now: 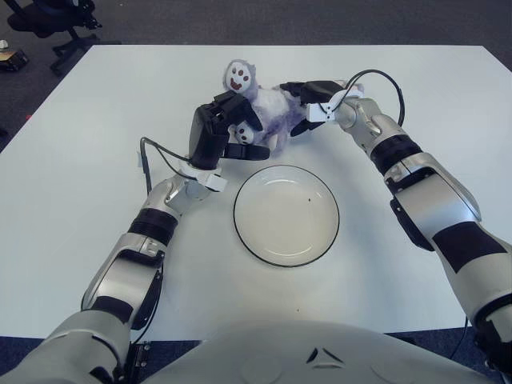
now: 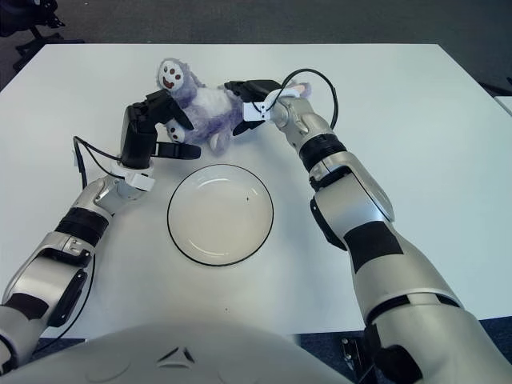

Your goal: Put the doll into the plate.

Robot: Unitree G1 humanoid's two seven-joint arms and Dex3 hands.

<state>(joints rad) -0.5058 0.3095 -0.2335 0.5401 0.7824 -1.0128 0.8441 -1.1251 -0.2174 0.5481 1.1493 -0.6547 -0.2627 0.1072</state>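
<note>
One purple doll (image 1: 268, 112) on table (image 1: 80, 120), just beyond one empty plate (image 1: 286, 214). Left hand (image 1: 218, 128) and right hand (image 1: 308, 98): at doll's two sides.

A white table (image 1: 80, 144) bears plate (image 1: 286, 214) and doll (image 1: 268, 112).

stereo head pair, down over table (image 1: 80, 120)

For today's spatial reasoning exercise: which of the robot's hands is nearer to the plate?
Left. The left hand is beside the doll just beyond the plate rim; the right hand is at the doll's right side.
</note>
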